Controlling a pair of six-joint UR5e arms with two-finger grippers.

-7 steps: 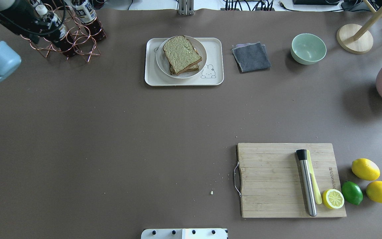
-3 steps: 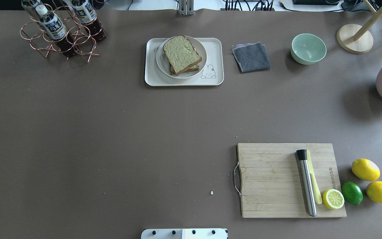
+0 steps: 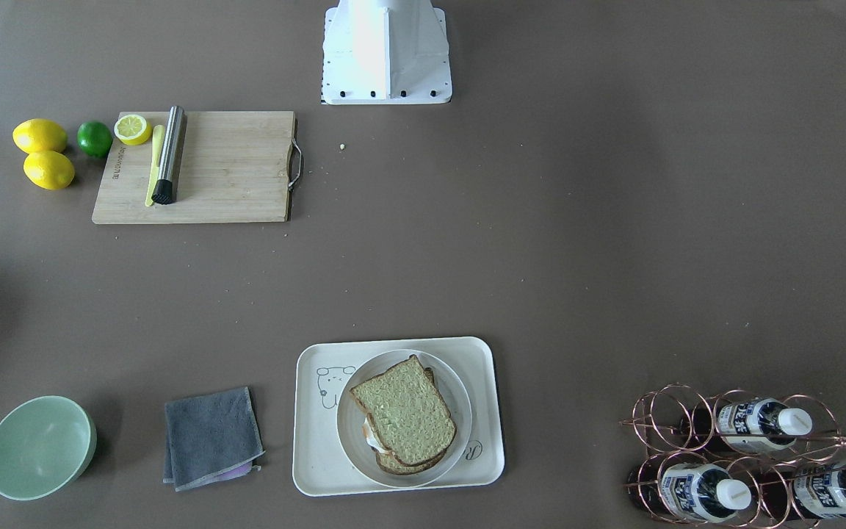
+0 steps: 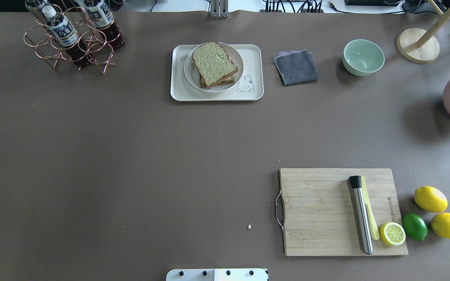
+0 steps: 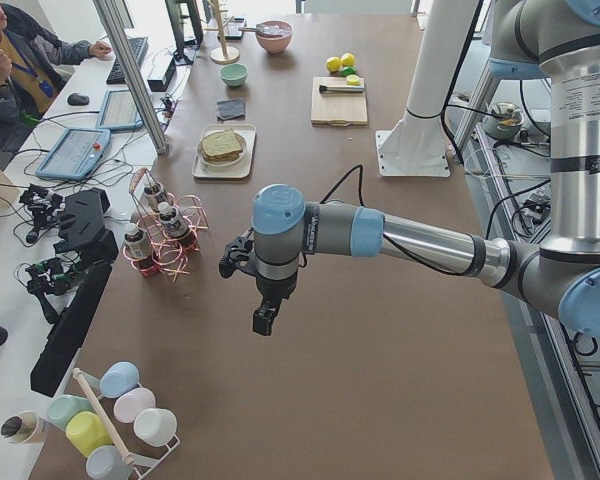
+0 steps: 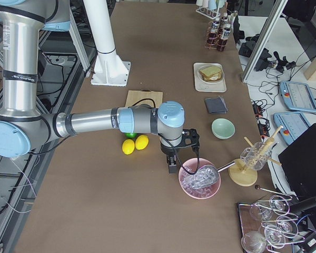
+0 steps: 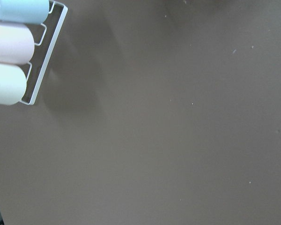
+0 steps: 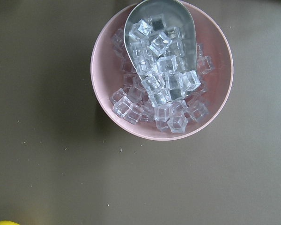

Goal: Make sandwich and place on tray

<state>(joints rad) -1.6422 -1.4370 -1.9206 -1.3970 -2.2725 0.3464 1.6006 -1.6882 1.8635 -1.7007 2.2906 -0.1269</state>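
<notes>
The sandwich (image 4: 213, 64), two greenish-tan bread slices with a bit of white egg at the edge (image 3: 370, 435), lies on a white plate (image 4: 188, 74). The plate stands on the cream tray (image 4: 254, 58) at the table's far middle. Both also show in the front view: the sandwich (image 3: 405, 415) and the tray (image 3: 316, 459). My left gripper (image 5: 264, 320) hangs over bare table far beyond the bottle rack; I cannot tell its state. My right gripper (image 6: 172, 166) hangs beside the pink ice bowl; I cannot tell its state.
A wooden cutting board (image 4: 318, 212) with a steel muddler (image 4: 361, 214) and half lemon (image 4: 392, 233) lies near right. Lemons and a lime lie beside it. A grey cloth (image 4: 296, 67), green bowl (image 4: 363, 57), bottle rack (image 4: 72, 37) and pink ice bowl (image 8: 107, 108) stand around.
The left arm, seen over the bottle rack at the overhead view's upper left 1.1 s ago, has left that view. The sandwich, plate and tray have not moved.
</notes>
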